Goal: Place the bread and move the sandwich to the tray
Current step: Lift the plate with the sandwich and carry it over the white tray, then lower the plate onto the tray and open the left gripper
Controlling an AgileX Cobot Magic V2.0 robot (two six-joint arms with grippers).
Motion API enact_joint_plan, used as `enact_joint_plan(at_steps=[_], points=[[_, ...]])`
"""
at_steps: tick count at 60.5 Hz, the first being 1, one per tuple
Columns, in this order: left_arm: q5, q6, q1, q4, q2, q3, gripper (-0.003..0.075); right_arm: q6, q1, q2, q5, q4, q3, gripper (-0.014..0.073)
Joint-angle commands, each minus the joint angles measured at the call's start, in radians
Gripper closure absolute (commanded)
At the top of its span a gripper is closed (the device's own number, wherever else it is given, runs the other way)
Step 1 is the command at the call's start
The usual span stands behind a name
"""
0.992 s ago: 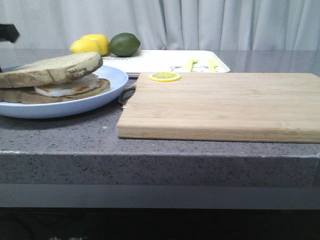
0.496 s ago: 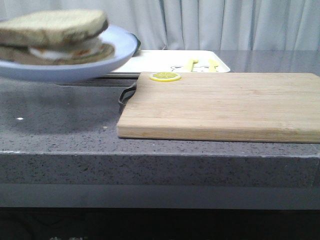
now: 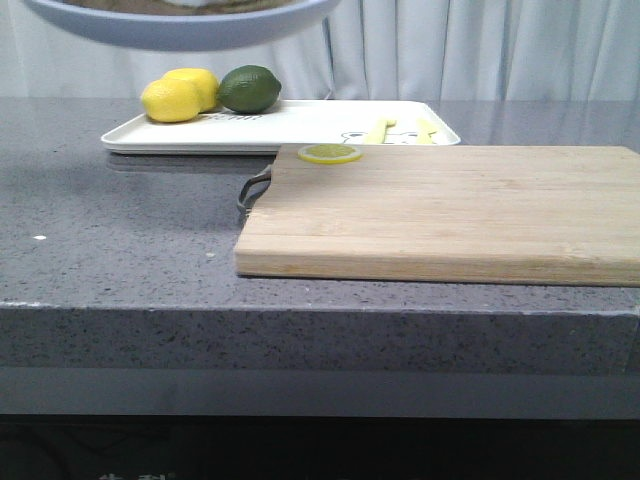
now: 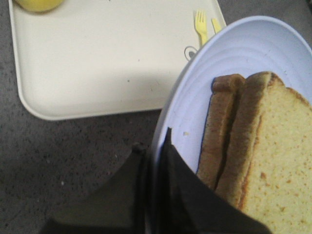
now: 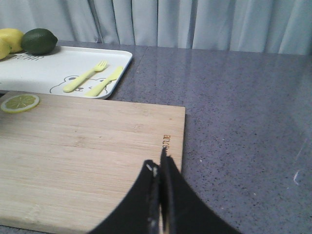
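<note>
Nearest the camera, the grey worktop (image 3: 120,260) runs bare along its front edge at lower left. The wooden cutting board (image 3: 440,210) fills centre right, its near edge parallel to the worktop's lip; a lemon slice (image 3: 330,153) sits at its far left corner. Over the board hangs the right gripper (image 5: 160,168), jaws pressed together, holding nothing. Behind the board lies the tray (image 3: 300,125), two lemons (image 3: 178,95) and an avocado (image 3: 249,88) at its left end, its middle open. At the upper left of the front view, the light-blue plate (image 3: 180,25) rides high, cut by the frame edge. The left gripper (image 4: 155,156) pinches its rim, and the sandwich (image 4: 258,161) with the bread (image 4: 278,156) on top lies on it, above the tray's near corner.
</note>
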Motion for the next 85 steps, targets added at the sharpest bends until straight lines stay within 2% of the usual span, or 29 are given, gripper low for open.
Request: enact_joint_plan(at_steps=[1, 13, 29, 40, 54, 70, 77, 85], points=[[-0.002, -0.065, -0.007, -0.106, 0.038, -0.148, 0.0739, 0.001, -0.004, 0.007, -0.083, 0.0, -0.026, 0.0662], [0.039, -0.166, -0.039, -0.098, 0.257, -0.451, 0.0739, 0.001, -0.004, 0.007, -0.082, 0.0, -0.026, 0.0662], [0.058, -0.293, -0.107, 0.019, 0.603, -0.891, 0.0738, 0.001, -0.004, 0.007, -0.081, 0.0, -0.026, 0.0662], [0.058, -0.332, -0.112, 0.019, 0.749, -1.069, 0.0738, 0.001, -0.004, 0.007, -0.08, 0.0, -0.026, 0.0662], [0.023, -0.338, -0.11, 0.032, 0.8, -1.094, 0.0738, 0.001, -0.004, 0.007, -0.08, 0.0, -0.026, 0.0662], [0.001, -0.346, -0.11, 0.127, 0.803, -1.087, 0.0729, 0.001, -0.004, 0.007, -0.079, 0.0, -0.026, 0.0662], [0.008, -0.346, -0.11, 0.14, 0.803, -1.086, 0.0635, 0.001, -0.004, 0.007, -0.079, 0.0, -0.026, 0.0662], [0.015, -0.346, -0.11, 0.146, 0.803, -1.086, 0.0453, 0.001, -0.004, 0.007, -0.079, 0.0, -0.026, 0.0662]])
